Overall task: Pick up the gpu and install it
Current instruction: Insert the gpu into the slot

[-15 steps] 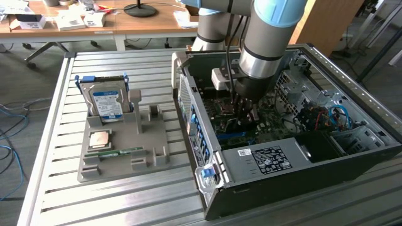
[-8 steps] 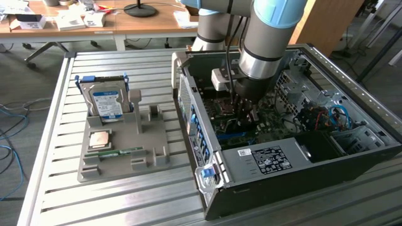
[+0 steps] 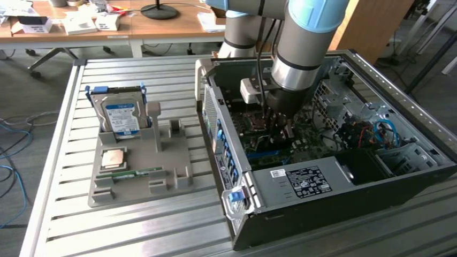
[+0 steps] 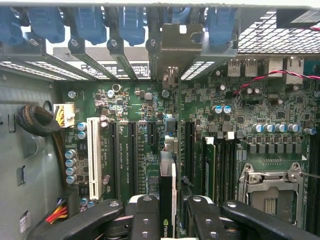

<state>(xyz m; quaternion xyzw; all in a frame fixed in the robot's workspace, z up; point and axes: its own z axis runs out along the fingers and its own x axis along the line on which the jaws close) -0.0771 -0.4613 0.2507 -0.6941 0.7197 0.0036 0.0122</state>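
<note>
Looking into the open computer case (image 3: pixel 357 214), we find the gripper (image 4: pixel 170 220) closed on the gpu (image 4: pixel 168 170), its two fingers (image 4: pixel 145 215) pressed one to each face. The card stands edge-on over the motherboard (image 4: pixel 135 100), in line with the dark expansion slots (image 4: pixel 132 155), with a slot close on either side and little spare room. What looks like its silvery bracket (image 4: pixel 177 45) sits right at the case's rear wall, among the blue latches (image 4: pixel 90 22). Whether the card's lower edge touches a slot we cannot tell; the card itself hides it. In the exterior view the arm (image 3: pixel 303 53) covers the card, and the case walls ring it closely. On the exterior view's left, well apart, one grey holder (image 3: pixel 171 160) carries one hard drive (image 3: pixel 121 118), one memory stick (image 3: pixel 132 173) and one processor chip (image 3: pixel 114 159).
</note>
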